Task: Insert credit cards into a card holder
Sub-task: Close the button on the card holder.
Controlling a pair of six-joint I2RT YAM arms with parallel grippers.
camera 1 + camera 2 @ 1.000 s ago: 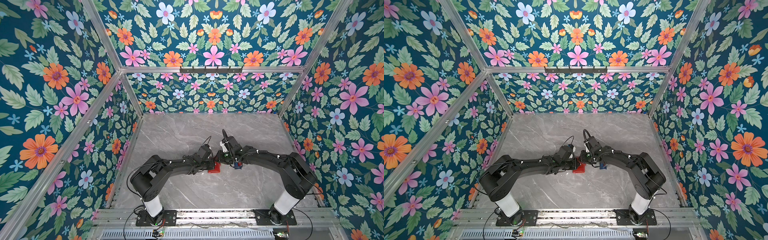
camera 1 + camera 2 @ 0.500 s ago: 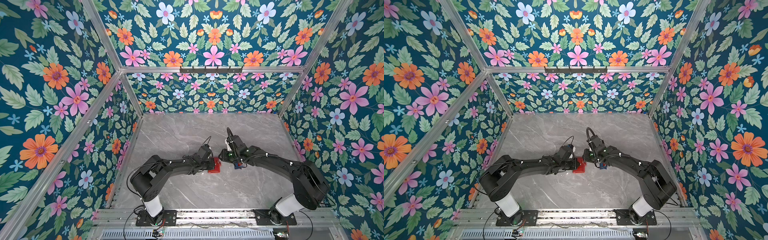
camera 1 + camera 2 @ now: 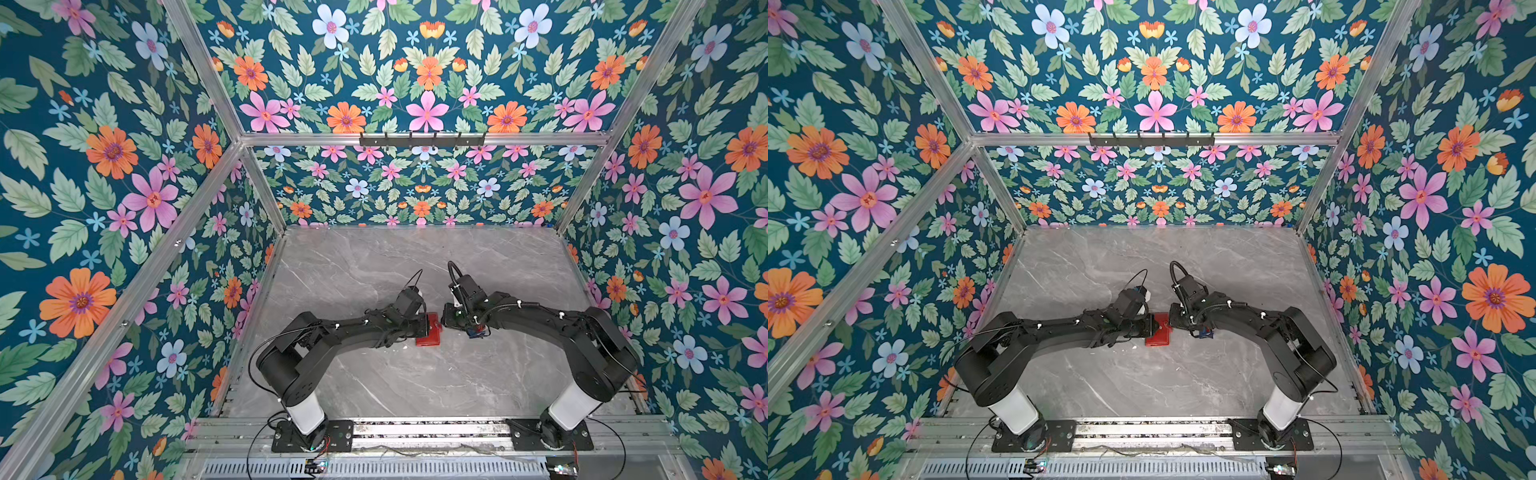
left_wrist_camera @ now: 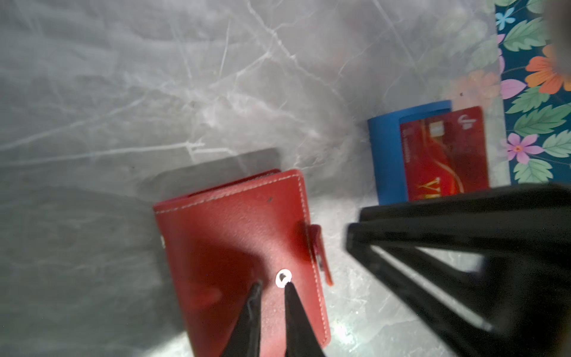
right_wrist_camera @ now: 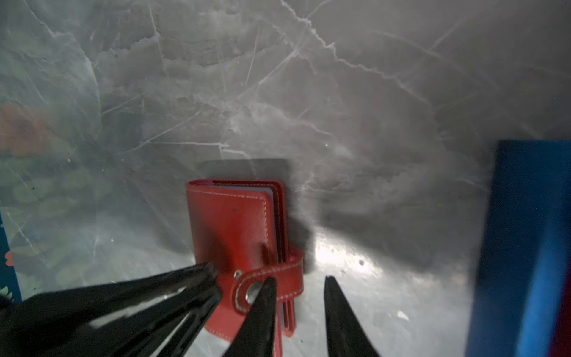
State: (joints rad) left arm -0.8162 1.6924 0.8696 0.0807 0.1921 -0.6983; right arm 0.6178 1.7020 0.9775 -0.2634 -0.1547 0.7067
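Red card holder (image 3: 430, 334) lies shut mid-frame, left gripper (image 4: 272, 287) near-closed and empty on its cover, right gripper (image 5: 298, 284) open astride the snap tab (image 5: 278, 275); weak pinning could let it drag.

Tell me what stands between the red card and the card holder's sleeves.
The card holder's own shut cover, with the snap tab curled round its open edge and the left gripper resting on it.

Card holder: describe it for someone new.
On the grey marble table, look where the left arm and right arm meet. The card holder lies there: a red stitched booklet with a snap tab, unlike the blue tray beside it.
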